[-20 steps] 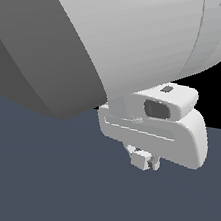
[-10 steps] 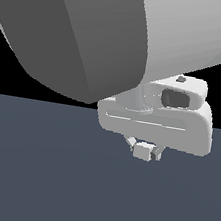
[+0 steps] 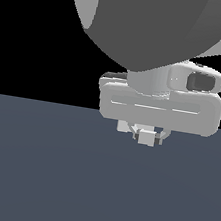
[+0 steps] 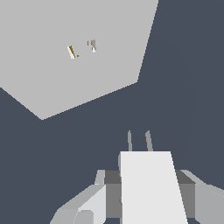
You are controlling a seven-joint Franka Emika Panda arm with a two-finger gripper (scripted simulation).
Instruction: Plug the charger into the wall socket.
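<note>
Gripper [image 4: 146,192] is pinching the charger [image 4: 151,183], prongs pointing at open floor beyond the socket's [image 4: 65,65] edge, socket lying at 11 o'clock.

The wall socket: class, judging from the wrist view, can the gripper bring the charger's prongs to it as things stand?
Probably yes. The gripper holds the charger, and nothing shows between its prongs and the wall socket; they are still apart.

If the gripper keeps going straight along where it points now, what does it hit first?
Probably not the flat white square wall socket. In the wrist view the off-white block charger, clamped in the gripper, aims its two prongs at dark surface beside the plate's edge. Depth is unclear, so treat that as tentative.
</note>
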